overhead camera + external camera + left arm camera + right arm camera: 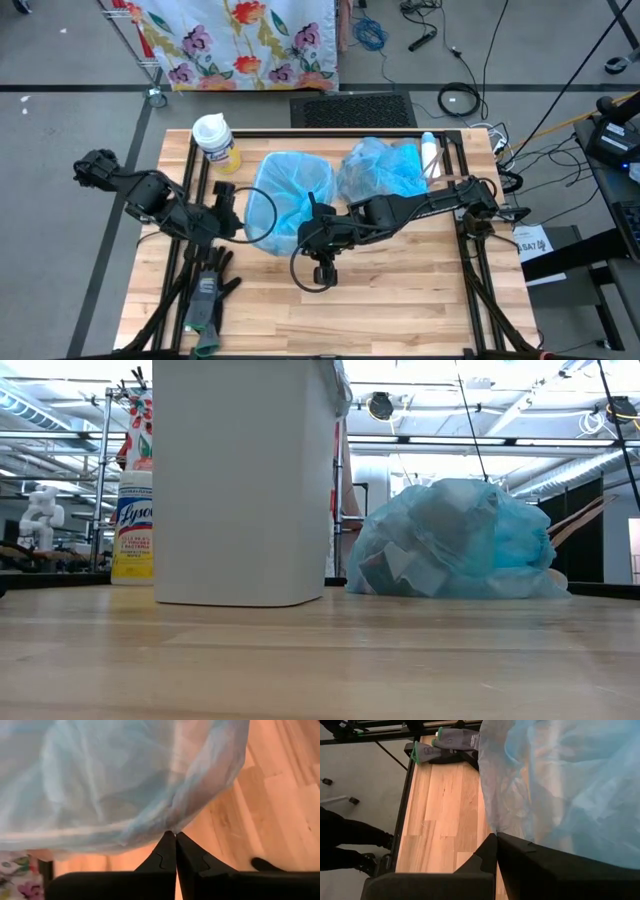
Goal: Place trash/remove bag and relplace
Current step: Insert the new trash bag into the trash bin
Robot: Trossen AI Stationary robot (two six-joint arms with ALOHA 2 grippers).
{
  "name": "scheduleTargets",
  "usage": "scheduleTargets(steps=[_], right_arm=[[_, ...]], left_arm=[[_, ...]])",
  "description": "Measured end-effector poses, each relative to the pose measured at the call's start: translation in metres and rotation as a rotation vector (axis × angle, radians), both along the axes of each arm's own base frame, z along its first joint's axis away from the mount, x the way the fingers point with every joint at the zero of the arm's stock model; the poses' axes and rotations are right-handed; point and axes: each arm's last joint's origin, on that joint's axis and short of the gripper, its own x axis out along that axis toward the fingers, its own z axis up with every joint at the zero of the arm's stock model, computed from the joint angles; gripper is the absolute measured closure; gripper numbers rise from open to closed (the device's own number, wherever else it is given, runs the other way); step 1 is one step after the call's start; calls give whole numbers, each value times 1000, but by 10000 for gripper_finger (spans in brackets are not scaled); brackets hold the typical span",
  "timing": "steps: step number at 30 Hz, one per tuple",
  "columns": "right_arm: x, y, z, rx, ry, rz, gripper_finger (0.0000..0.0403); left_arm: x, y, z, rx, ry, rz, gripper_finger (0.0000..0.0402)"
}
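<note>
Low view, nearest first: bare wood table point(320, 660) fills the foreground. On it the white bin point(245, 480), top cut off by the frame, so only a bit of the liner is visible from here. Beside it, further back, the tied-off full bag point(455, 540), pale blue, w/ white and grey trash point(400, 565) showing dimly through the plastic; single scraps can't be told apart. Lysol wipes tub point(132, 525) behind the bin's other side. Neither arm shows in this view.

High view: new blue liner point(290, 190) sits in the bin mouth, rim edges loose. Left gripper point(240, 215) at the liner's left edge, right gripper point(313, 228) at its front-right edge. Full bag point(380, 168) lies just beside the bin, toward the back right, touching a white bottle point(430, 152).

Left wrist view: fingers point(160, 857) pressed together, tips pinching a fold of the liner point(125, 780). How much film is caught can't be made out. Right wrist view: fingers point(487, 857) likewise pressed together on the liner's hem point(492, 827); plastic blocks most of the view beyond.

Gloves point(208, 295), black-and-grey, lie at the table's front left, partly under the left arm's frame.

Room: grey floor, flowered cloth point(240, 40) past the table's back edge, cables point(460, 95) at back right. A person's dark legs point(350, 840) show on the floor, cut off by the frame.
</note>
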Motion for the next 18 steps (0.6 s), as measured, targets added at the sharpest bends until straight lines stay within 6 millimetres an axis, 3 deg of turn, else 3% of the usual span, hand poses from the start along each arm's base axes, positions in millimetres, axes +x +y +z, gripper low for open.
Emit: scheduleTargets(steps=[10,18], right_arm=[[-1,-2,-1,-44,12,-33,403],[-3,-2,-3,-51,38,-30,403]], left_arm=[[10,-9,-39,-27,82,92,401],[8,-9,-36,-107,78,184,401]])
